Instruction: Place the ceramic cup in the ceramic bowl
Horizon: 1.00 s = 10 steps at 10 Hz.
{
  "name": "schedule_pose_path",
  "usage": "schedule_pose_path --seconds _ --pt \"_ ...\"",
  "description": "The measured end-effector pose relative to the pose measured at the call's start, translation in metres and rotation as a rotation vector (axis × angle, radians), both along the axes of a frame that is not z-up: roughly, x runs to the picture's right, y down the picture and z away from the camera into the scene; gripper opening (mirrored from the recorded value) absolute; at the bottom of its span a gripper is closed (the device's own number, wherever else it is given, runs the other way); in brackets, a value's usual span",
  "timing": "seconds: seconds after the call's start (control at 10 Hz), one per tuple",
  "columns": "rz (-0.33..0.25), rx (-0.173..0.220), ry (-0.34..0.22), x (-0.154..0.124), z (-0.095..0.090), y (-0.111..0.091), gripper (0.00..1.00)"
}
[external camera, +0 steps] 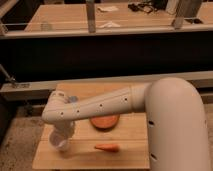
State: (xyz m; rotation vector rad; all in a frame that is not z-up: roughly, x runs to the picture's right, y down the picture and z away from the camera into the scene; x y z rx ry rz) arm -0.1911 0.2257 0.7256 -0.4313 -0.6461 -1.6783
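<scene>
Claw point(63, 134) of the white, smooth-shelled robot arm is positioned directly over the small, glossy white ceramic cup point(61, 145), which is set upright near the left front corner of the pale wooden desk point(127, 150), apparently so that it can be gripped and lifted; whether the claw is apart or clamped on the cup cannot be told. The shallow, round, orange-brown glazed ceramic bowl point(105, 122) is seen near the cup, mid-desk, with a small tapered orange carrot point(107, 147) laid in front of it.
</scene>
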Motion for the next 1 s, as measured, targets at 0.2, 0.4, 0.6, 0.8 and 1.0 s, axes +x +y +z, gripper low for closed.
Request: schedule_pose_path --seconds 0.2,0.4,0.6,0.8,1.0 --pt "0.014 0.013 -0.001 0.009 -0.003 -0.017 0.13" --pt "0.035 0.028 0.001 0.025 -0.014 -0.047 0.08" --pt "0.058 0.041 0.001 0.04 -0.018 -0.063 0.02" --pt "0.095 0.053 -0.004 0.065 -0.022 -0.081 0.02" --pt "0.124 0.057 -0.003 0.08 -0.03 -0.096 0.02"
